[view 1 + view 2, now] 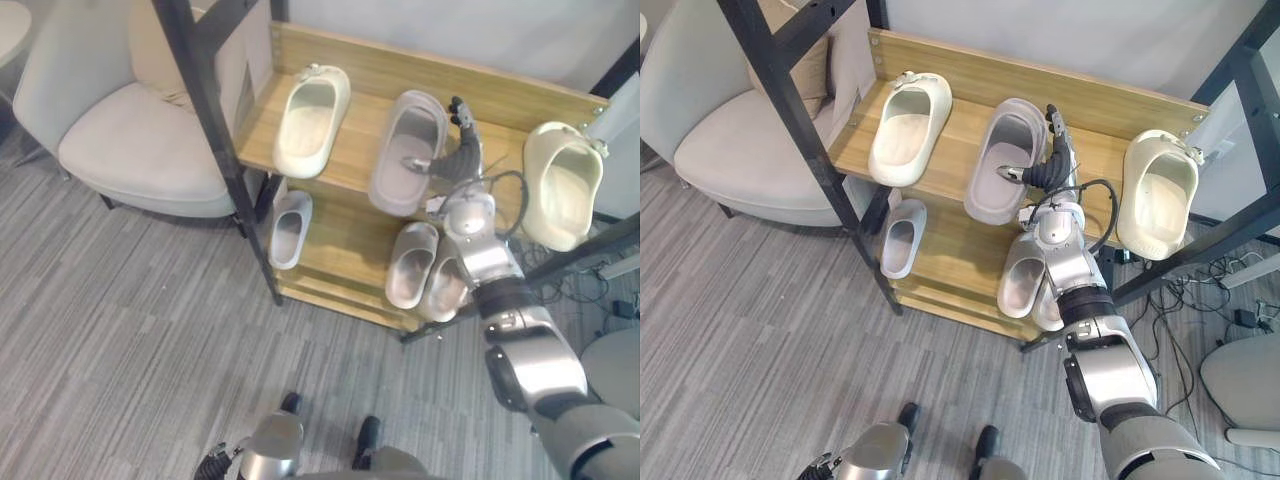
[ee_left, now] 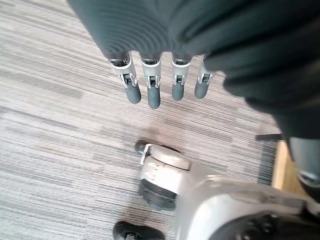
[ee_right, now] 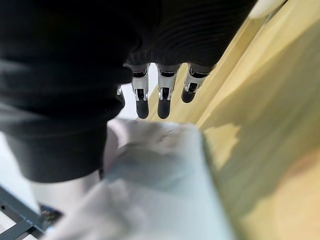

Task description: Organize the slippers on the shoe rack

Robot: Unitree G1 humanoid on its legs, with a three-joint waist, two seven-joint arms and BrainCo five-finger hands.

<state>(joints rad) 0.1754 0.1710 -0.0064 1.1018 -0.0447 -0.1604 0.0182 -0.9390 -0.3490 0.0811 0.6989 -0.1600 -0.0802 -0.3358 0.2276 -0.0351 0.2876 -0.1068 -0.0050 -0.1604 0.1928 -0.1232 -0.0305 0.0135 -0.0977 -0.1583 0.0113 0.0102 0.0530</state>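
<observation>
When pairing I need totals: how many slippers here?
6. Top shelf: left cream slipper, middle grey slipper, right cream slipper. Lower shelf: left slipper, right pair; others may be hidden.

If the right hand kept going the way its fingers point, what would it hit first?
Probably the shoe rack's light wooden back rail; the right hand points at it past the pale grey slipper. Depth is unclear.

Floor: grey carpet (image 1: pixel 130 330), fine streaked pattern in plank-like strips, running through whole scene. Plain pale wall (image 1: pixel 1090 40) along far side. Cream upholstered armchair (image 1: pixel 140 150) at far left on carpet, rounded seat, thin dark legs. Tan cushion (image 1: pixel 150 55) leaning against its back. Pale grey rounded seat (image 1: pixel 1240 385) at right edge. Dark cables (image 1: pixel 1185 290) tangled on carpet at right. Light soft, even, shadows faint.
</observation>
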